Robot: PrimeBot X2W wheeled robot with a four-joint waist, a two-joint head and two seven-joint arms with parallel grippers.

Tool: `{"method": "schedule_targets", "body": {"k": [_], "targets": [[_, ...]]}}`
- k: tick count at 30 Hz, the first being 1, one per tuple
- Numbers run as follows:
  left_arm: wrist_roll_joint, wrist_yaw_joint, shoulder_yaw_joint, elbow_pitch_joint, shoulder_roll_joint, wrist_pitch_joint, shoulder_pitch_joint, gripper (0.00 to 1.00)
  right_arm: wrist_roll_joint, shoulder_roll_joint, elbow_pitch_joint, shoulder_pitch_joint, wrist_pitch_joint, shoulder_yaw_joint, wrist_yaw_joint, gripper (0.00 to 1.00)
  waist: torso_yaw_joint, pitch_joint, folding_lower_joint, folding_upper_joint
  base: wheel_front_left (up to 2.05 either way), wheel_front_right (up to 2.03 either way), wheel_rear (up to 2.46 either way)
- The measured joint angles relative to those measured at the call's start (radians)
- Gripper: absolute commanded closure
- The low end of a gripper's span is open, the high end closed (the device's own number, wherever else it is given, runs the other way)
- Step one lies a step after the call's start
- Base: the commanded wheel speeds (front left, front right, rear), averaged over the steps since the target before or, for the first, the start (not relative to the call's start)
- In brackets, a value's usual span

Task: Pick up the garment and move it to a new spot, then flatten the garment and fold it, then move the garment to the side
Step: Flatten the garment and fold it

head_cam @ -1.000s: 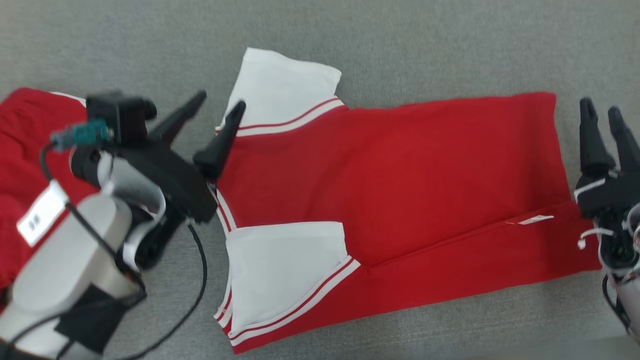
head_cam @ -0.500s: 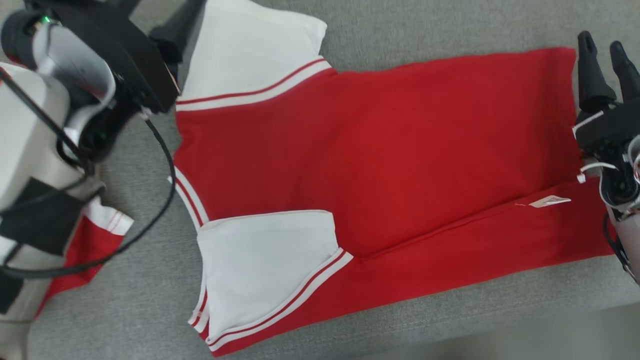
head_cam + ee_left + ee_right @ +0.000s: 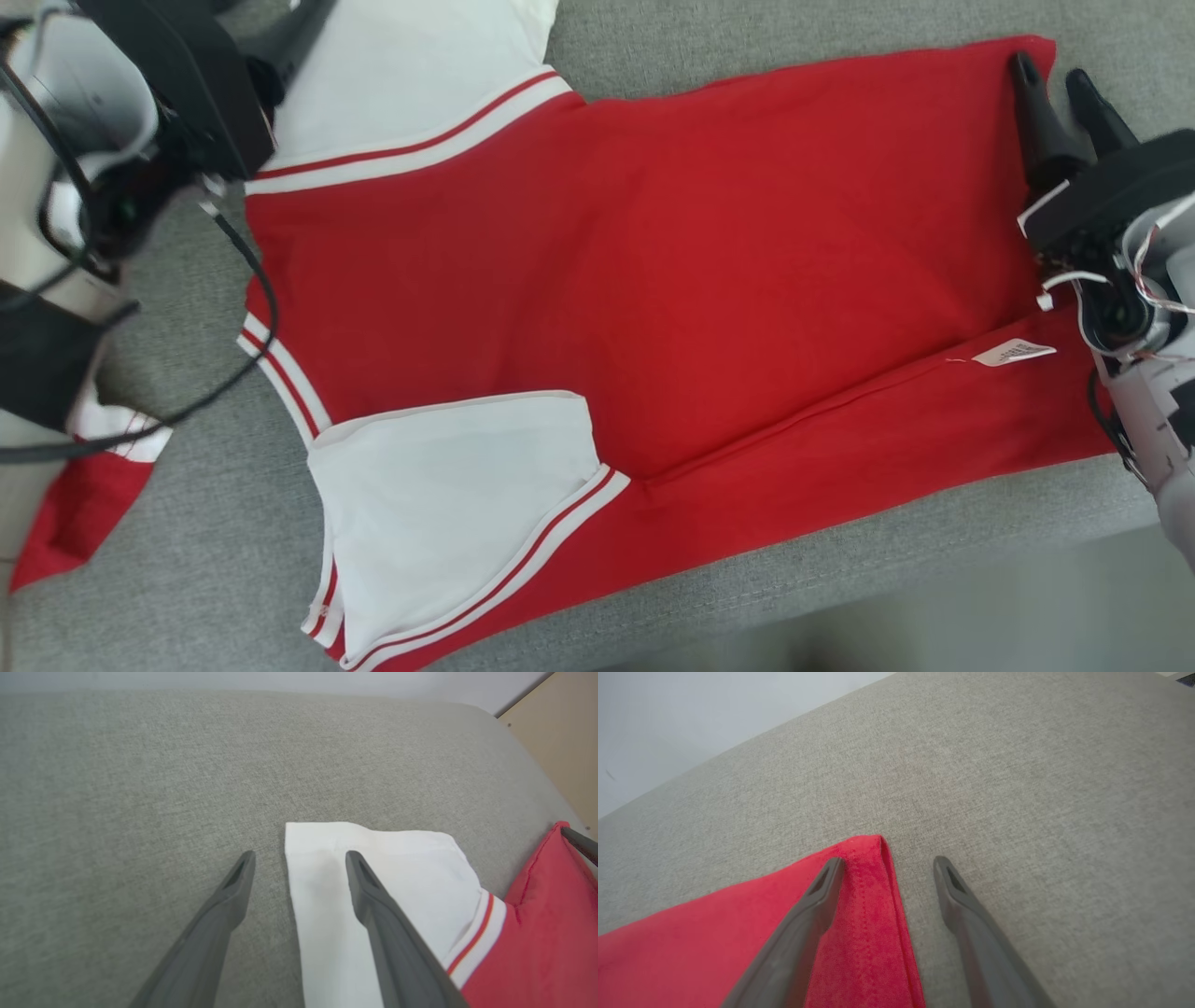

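Observation:
The garment (image 3: 653,271) is a red shirt with white sleeves, spread flat on the grey cushion (image 3: 840,579), its near side folded over in a strip. In the left wrist view my left gripper (image 3: 299,858) is open, its fingers straddling the outer corner of the far white sleeve (image 3: 411,868), just above the fabric. My right gripper (image 3: 1050,70) is open at the far hem corner. The right wrist view shows the right gripper (image 3: 888,862) with one finger over the red corner (image 3: 864,896) and the other over bare cushion.
A second red garment (image 3: 75,513) lies at the left, partly under my left arm (image 3: 56,233). A white label (image 3: 1013,353) sticks out near the hem. The cushion's front edge (image 3: 934,607) runs along the lower right. A wooden panel (image 3: 560,742) stands beyond the cushion.
The head camera has shifted, so the whole picture moved. My left gripper went from the collar out to the far sleeve's corner. My right gripper moved from beside the hem onto its far corner.

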Motion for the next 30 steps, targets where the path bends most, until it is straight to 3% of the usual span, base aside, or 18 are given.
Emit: {"method": "schedule_targets", "body": {"k": [8,17,18,21,22,23,24,25,30], "targets": [[-0.016,-0.001,0.006,0.058,0.028,0.041,-0.065,0.0,0.0,0.045,0.037,-0.071,0.008,0.019,0.018,0.0,-0.028,0.037,-0.0001,0.0,0.0,0.0,0.0],[-0.089,-0.001,-0.026,0.042,0.007,0.094,-0.081,0.0,0.0,0.06,0.085,-0.089,0.009,0.034,0.039,0.0,-0.047,0.045,-0.0001,-0.0001,0.0,0.0,0.0],[-0.093,-0.001,-0.032,0.04,0.01,0.103,-0.081,0.27,0.0,0.061,0.091,-0.091,0.009,0.037,0.044,0.0,-0.048,0.045,-0.0001,-0.0002,0.0,0.0,0.0],[-0.108,-0.001,-0.05,0.036,0.021,0.123,-0.084,0.73,0.0,0.065,0.11,-0.1,0.01,0.045,0.048,0.0,-0.049,0.043,-0.0001,-0.0001,0.0,0.0,0.0],[-0.113,-0.001,-0.053,0.036,0.023,0.13,-0.084,0.95,0.0,0.065,0.114,-0.102,0.01,0.049,0.051,0.32,-0.049,0.042,-0.0001,-0.0002,0.0,0.0,0.0],[-0.117,-0.001,-0.056,0.036,0.023,0.132,-0.083,1.0,0.0,0.066,0.118,-0.103,0.01,0.05,0.053,0.55,-0.048,0.041,-0.0001,-0.0002,0.0,0.0,0.0],[-0.12,-0.001,-0.06,0.038,0.022,0.135,-0.083,1.0,0.0,0.065,0.123,-0.104,0.01,0.052,0.053,0.71,-0.048,0.04,-0.0001,-0.0002,0.0,0.0,0.0],[-0.123,-0.001,-0.064,0.039,0.022,0.141,-0.083,1.0,0.0,0.065,0.13,-0.105,0.01,0.053,0.053,1.0,-0.047,0.037,-0.0001,-0.0001,0.0,0.0,0.0],[-0.14,-0.001,-0.087,0.036,0.02,0.155,-0.083,1.0,0.0,0.068,0.155,-0.104,0.01,0.066,0.062,1.0,-0.04,0.023,-0.0001,-0.0001,0.0,0.0,0.0]]}}
